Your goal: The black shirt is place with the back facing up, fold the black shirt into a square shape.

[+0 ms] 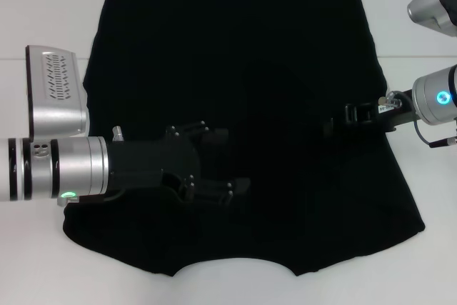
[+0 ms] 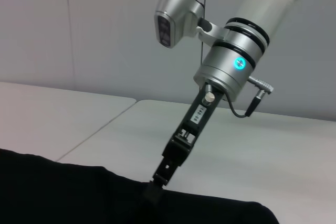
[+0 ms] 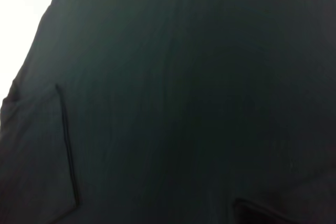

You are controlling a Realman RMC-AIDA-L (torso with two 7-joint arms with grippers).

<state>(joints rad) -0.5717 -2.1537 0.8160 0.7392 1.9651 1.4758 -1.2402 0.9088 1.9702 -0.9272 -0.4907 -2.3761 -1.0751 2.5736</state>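
Black shirt [image 1: 235, 69] lies across the middle of the white surface [image 1: 428, 262], sleeves already folded in. Left gripper [image 1: 218, 166] hovers over it, jaws wide; right gripper's [image 1: 335, 125] jaws, can't tell. Next probably folding it crosswise.
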